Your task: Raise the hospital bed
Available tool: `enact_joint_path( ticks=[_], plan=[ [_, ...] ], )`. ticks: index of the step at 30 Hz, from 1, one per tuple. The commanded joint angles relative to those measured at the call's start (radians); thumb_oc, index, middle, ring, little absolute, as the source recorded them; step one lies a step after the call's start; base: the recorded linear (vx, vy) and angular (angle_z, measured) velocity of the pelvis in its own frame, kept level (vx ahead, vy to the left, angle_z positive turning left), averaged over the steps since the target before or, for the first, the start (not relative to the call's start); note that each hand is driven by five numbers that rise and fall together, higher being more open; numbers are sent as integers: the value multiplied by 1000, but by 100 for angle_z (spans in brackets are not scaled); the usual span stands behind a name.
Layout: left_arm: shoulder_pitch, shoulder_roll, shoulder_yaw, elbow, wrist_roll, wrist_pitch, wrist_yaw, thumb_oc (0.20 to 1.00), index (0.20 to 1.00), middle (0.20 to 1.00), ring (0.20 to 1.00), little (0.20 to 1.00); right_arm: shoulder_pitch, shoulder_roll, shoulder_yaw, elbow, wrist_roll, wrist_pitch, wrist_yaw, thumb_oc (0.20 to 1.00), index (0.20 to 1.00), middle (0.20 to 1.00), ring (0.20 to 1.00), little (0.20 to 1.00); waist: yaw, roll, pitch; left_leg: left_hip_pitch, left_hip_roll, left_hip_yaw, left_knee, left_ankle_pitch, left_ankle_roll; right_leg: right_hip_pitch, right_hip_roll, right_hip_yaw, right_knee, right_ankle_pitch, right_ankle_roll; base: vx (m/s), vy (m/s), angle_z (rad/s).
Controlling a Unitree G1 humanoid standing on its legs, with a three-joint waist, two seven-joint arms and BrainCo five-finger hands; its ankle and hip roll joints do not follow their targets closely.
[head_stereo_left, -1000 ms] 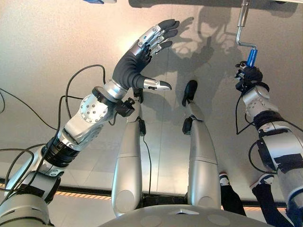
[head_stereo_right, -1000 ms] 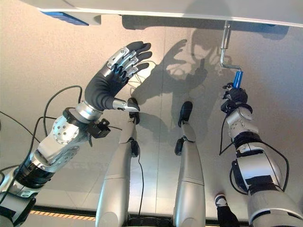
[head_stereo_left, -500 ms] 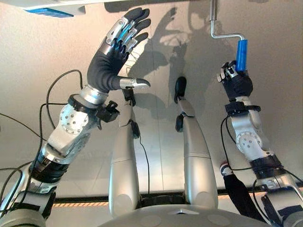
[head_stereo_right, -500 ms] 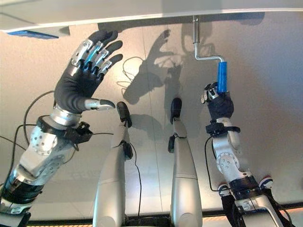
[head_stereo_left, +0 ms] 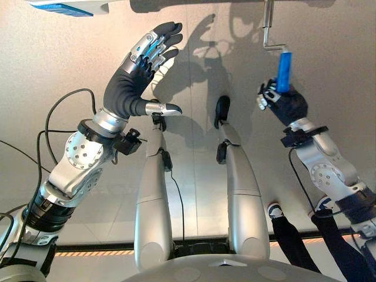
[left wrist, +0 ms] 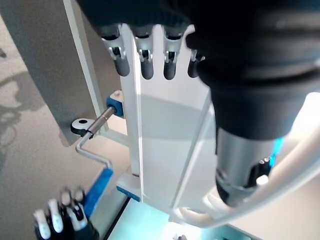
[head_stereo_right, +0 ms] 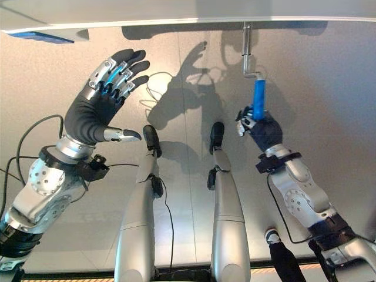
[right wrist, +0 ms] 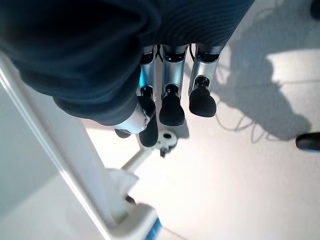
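Open grey floor [head_stereo_left: 53, 64] spans the left and centre of the frame, where the left robot hand [head_stereo_left: 138, 67] hangs with fingers spread, touching nothing. Along the top edge the white hospital bed frame [head_stereo_right: 176, 12] blocks upward passage. At upper right the bent silver metal crank with blue grip [head_stereo_right: 257, 97] juts down, the right robot hand [head_stereo_right: 261, 129] wrapped round it.

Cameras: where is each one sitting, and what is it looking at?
Left eye view: on the head, looking down at the floor; open left hand, right hand curled on the blue crank handle.
Right eye view: same spot, a little aside, same scene.
Left wrist view: on the left wrist, looking along its straight fingers at the white bed frame.
Right wrist view: on the right wrist, looking along its curled fingers.
Shared: left wrist and eye views show the crank.
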Motion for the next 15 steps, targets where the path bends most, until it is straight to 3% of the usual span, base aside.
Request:
enact_joint_path(
  ticks=[1,9,15],
  plan=[
    [7,33,-8,-90,35,-60,-12,1000,1000,1000,1000,1000,-131,-1,14,-156,-3,-63,94,200,200,200,200,200,31,-42,-21,61,-9,6,52,-100,4,98,7,-25,-35,3,92,16,10,7],
    [47,62,-12,-112,27,-54,-25,1000,1000,1000,1000,1000,-327,-191,165,-99,-27,0,107,200,200,200,200,200,71,-68,-21,98,-12,-20,17,-86,-2,153,-7,-60,-61,8,101,19,21,9],
    [27,74,-38,-119,42,-60,-21,1000,1000,1000,1000,1000,-377,-198,250,-90,-28,22,119,200,200,200,200,200,90,-63,-21,95,-23,-36,15,-86,5,169,-17,-80,-66,5,101,15,22,9]
  ],
)
